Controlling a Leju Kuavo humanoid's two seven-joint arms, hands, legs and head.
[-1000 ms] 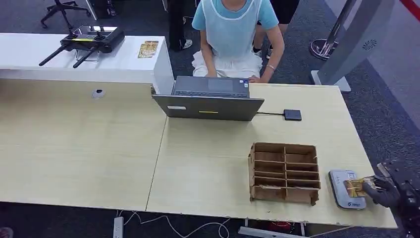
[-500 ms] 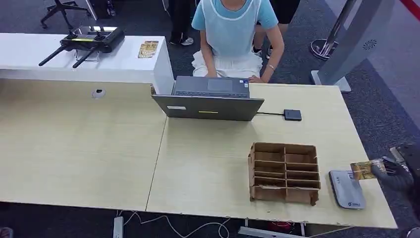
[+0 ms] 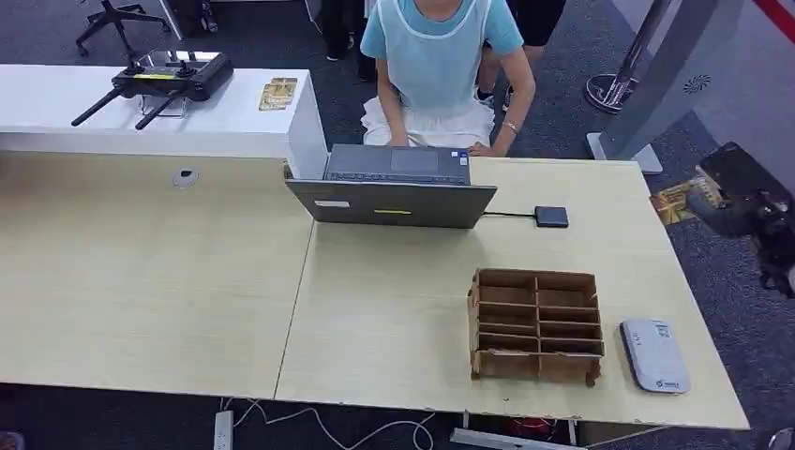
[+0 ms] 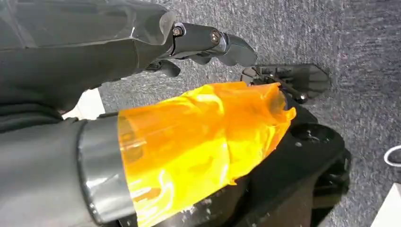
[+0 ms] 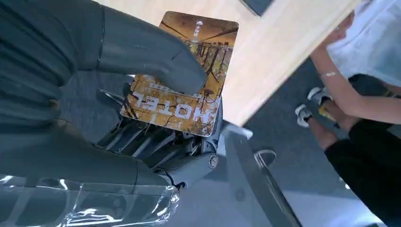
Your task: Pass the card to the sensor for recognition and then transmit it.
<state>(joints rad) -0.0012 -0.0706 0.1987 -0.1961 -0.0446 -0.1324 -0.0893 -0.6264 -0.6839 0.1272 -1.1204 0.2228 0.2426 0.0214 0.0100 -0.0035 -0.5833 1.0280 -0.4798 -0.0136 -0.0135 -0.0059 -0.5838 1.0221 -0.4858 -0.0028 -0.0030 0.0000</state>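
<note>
My right hand (image 3: 739,201) is raised off the table's far right edge, over the carpet. It pinches a brown and gold hotel card (image 3: 677,199) between the thumb and the fingers. In the right wrist view the card (image 5: 182,75) lies flat on the dark fingers with the thumb (image 5: 146,52) pressed on top, its printed face showing. The grey card sensor (image 3: 654,354) lies flat near the table's front right corner, with nothing on it. My left hand (image 4: 189,42) hangs over the carpet, fingers apart and holding nothing.
A cardboard slot organizer (image 3: 536,326) stands just left of the sensor. A laptop (image 3: 394,187) sits at the far edge, with a person (image 3: 441,56) seated behind it. A small black box (image 3: 551,217) on a cable lies to its right. A grey stand (image 3: 656,84) rises behind my right hand.
My right hand has lifted the card off the sensor and carried it up and away, past the table's right edge toward the far side. The sensor now lies bare.
</note>
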